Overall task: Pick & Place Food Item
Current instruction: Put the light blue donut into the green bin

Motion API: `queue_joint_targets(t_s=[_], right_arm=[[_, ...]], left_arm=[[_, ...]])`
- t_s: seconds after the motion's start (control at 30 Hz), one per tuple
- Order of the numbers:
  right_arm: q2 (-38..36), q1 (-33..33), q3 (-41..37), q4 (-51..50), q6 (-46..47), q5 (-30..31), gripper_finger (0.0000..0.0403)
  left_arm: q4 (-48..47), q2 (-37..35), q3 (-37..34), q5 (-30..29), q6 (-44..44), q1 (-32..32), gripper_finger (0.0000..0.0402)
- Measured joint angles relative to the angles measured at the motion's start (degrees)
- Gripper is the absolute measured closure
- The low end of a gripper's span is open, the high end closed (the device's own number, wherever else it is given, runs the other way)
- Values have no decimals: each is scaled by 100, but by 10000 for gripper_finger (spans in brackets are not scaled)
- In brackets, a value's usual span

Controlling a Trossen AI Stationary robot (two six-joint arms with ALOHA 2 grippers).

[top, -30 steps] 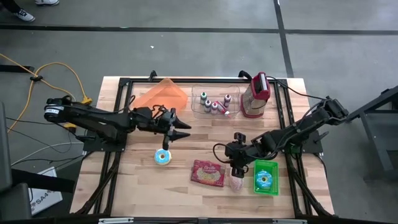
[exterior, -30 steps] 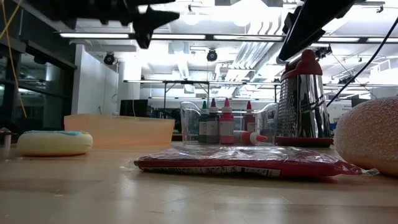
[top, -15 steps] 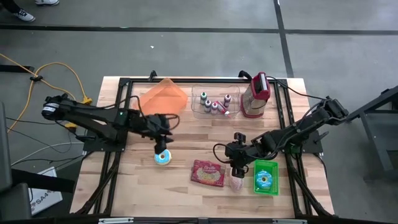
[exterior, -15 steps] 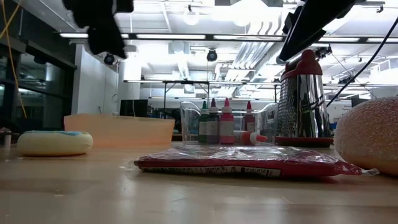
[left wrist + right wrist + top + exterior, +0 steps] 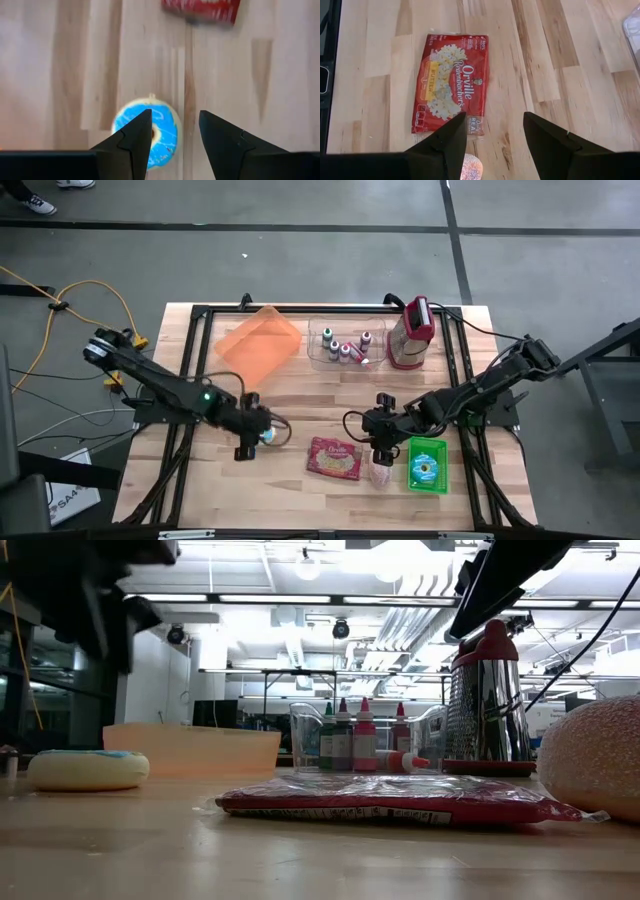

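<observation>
The left hand (image 5: 262,436) has swung down from near the orange tray (image 5: 258,342) since a second ago and now hangs right over the blue-iced donut (image 5: 266,433), its two dark fingers (image 5: 134,137) parted, one overlapping the donut's edge in the wrist view and nothing gripped between them. The donut is a small round ring, glossy blue on top with a pale rim, lying flat on the pale wood-plank surface (image 5: 300,490), left of the flat red popcorn packet (image 5: 334,458). The right hand (image 5: 381,453) has not budged; it sits between the packet and the green tray (image 5: 428,465), fingers apart and empty, above a pink sugary lump (image 5: 381,476). At the back stand a clear bin of small bottles (image 5: 345,346) and a shiny metal grater (image 5: 411,335) with a red top.
</observation>
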Motion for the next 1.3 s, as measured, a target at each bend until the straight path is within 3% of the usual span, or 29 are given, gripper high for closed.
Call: queue_joint_targets(t_s=[0.43, 1.3], right_arm=[[0, 0, 0, 15, 58, -2, 220], [0, 0, -2, 37, 55, -4, 220]], left_arm=[[-14, 1071, -4, -39, -875, -218, 243], [16, 1826, -2, 13, -1583, -241, 243]])
